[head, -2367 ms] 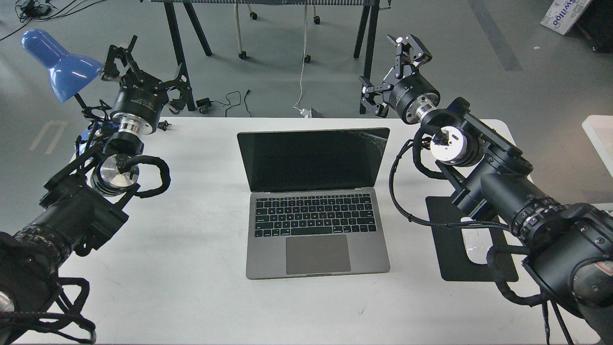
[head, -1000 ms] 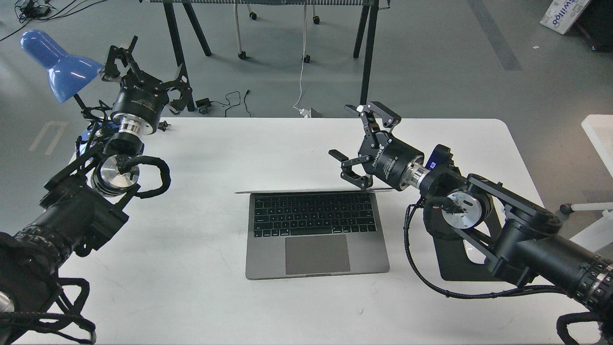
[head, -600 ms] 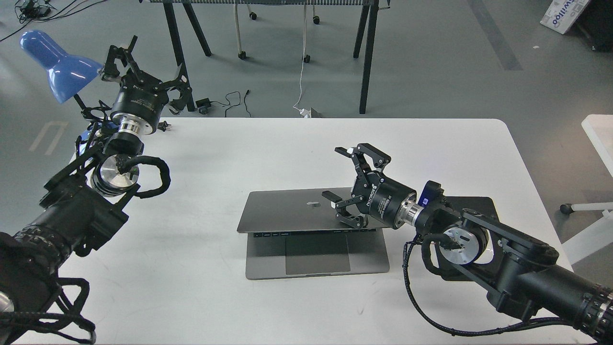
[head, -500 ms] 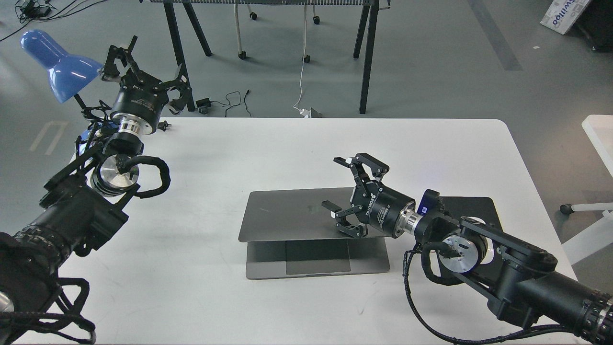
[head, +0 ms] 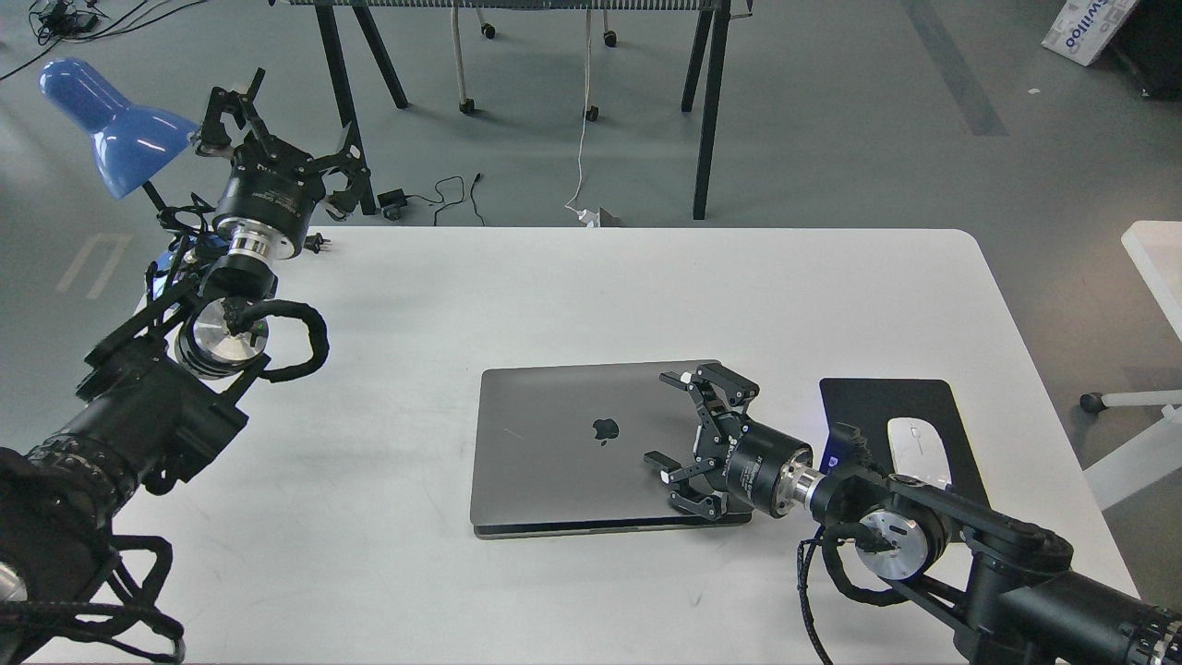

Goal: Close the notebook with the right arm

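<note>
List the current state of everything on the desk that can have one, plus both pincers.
Laptop: lid down, apple logo facing up, flat on the white table.
Right pincer: open, over the lid's right side.
Left pincer: open, raised beyond the table's far left corner.
Blue desk lamp: shade tilted; whether lit, cannot tell.
White mouse: resting on the black mouse pad.

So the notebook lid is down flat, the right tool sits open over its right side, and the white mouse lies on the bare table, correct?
Not quite. The head view shows the white mouse on the black mouse pad, not bare table. The notebook lid is down, the right tool open over its right side.
</note>
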